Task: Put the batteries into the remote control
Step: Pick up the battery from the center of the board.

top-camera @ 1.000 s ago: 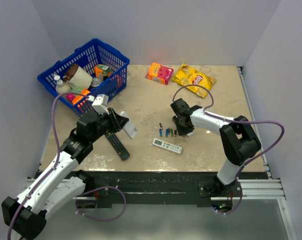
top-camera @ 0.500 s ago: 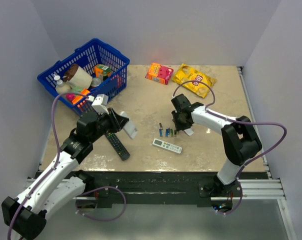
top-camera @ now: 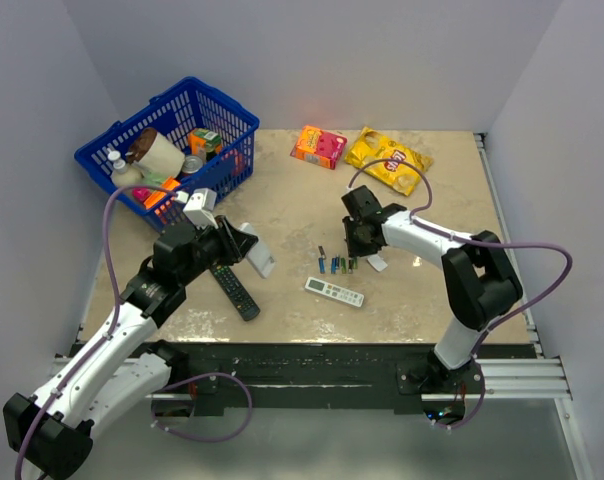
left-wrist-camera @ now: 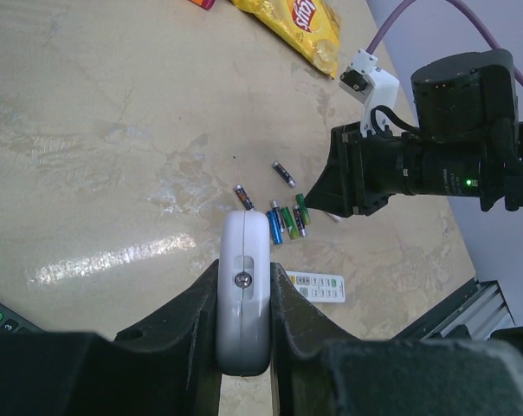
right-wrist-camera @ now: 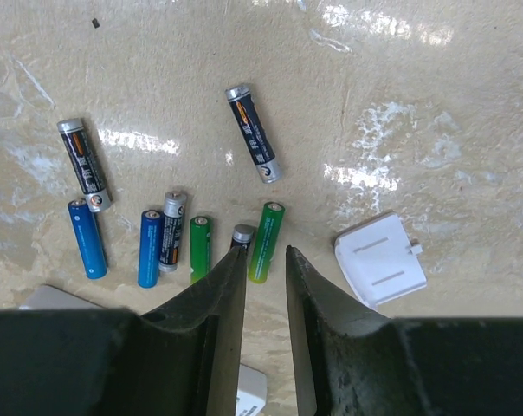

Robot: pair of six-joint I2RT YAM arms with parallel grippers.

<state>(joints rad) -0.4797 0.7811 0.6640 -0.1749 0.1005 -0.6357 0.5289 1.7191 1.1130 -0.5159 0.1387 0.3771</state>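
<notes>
Left hand (left-wrist-camera: 244, 288): clamped shut on the remote control (left-wrist-camera: 242, 303), which it holds edge-on above the counter (left-wrist-camera: 88, 130), one small screw showing on the narrow side.
Right hand (right-wrist-camera: 265, 264): fingers a narrow slot apart, nothing in them, hanging right over the batteries (right-wrist-camera: 175, 238).
Key relation: the green cell (right-wrist-camera: 267, 241) lies just ahead of that slot, its long axis nearly in line with it, so the fingers would close across its width.
Neighbour: a dark grey cell (right-wrist-camera: 242, 234) sits just beside it on the left finger's side, a tight squeeze I'd say.
Nearer arm: the right, easily.
Materials: slim, glossy round cells with metal caps, likely rollers; polished stone-look counter; smooth white plastic remote.
Battery cover (right-wrist-camera: 381, 259): flat white plastic, lying off to the right.
</notes>
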